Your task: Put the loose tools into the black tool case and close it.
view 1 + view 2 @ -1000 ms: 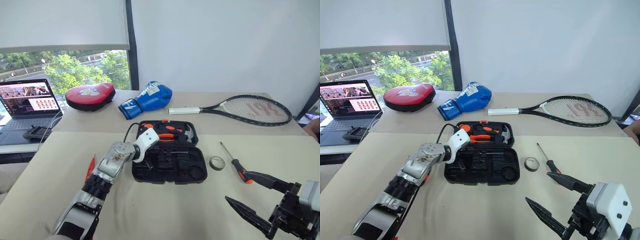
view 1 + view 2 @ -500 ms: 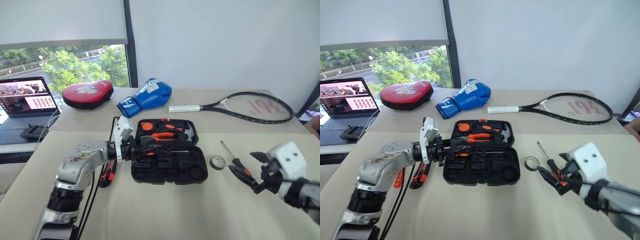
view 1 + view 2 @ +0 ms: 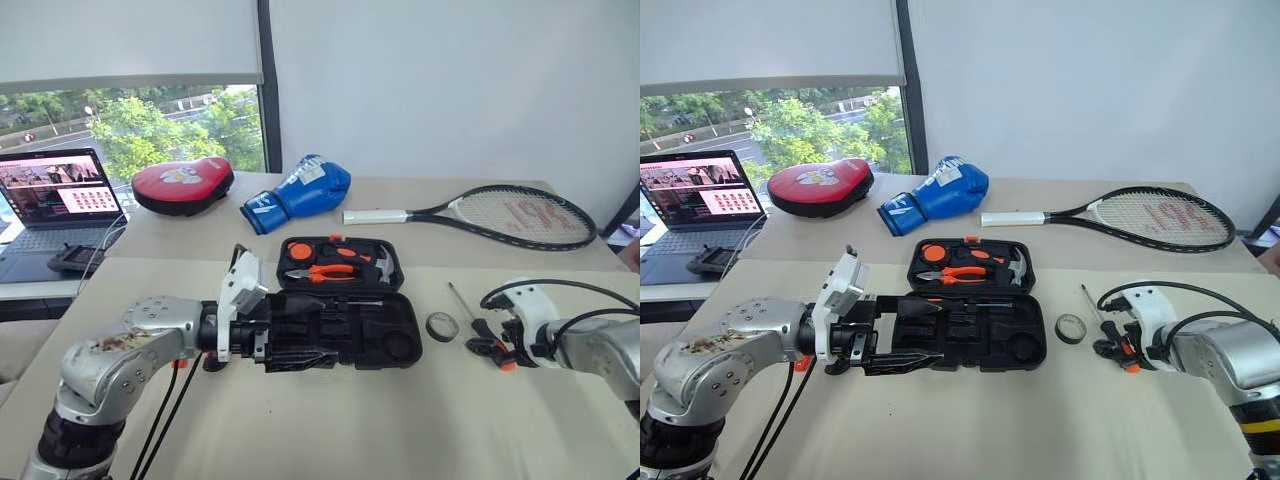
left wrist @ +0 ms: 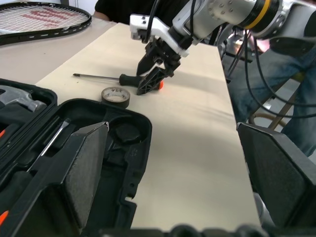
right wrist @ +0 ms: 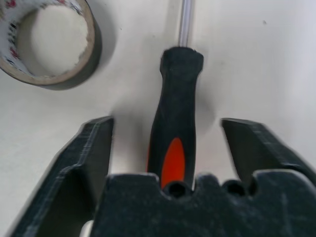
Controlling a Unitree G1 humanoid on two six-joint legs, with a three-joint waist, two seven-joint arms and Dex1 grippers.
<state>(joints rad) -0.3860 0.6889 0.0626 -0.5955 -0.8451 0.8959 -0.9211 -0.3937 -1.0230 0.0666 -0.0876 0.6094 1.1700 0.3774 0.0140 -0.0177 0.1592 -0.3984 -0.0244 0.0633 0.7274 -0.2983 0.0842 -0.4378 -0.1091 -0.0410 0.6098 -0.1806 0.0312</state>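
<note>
— Where is the screwdriver, and how does it lie?

— It lies flat on the table, to the right of the open black tool case, just beside the small tape roll but not touching it. Its long axis runs away from me: the steel shaft points toward the far side of the table, angled slightly left, and the black-and-orange handle comes toward my right gripper.

— Do you have hold of it?

— Not yet. My right gripper's fingers stand apart, one on each side of the handle, with a gap showing on both sides.

— And your left gripper?

— Spread wide, grasping nothing, in front of the case's near left corner and pointing to the right.
</note>
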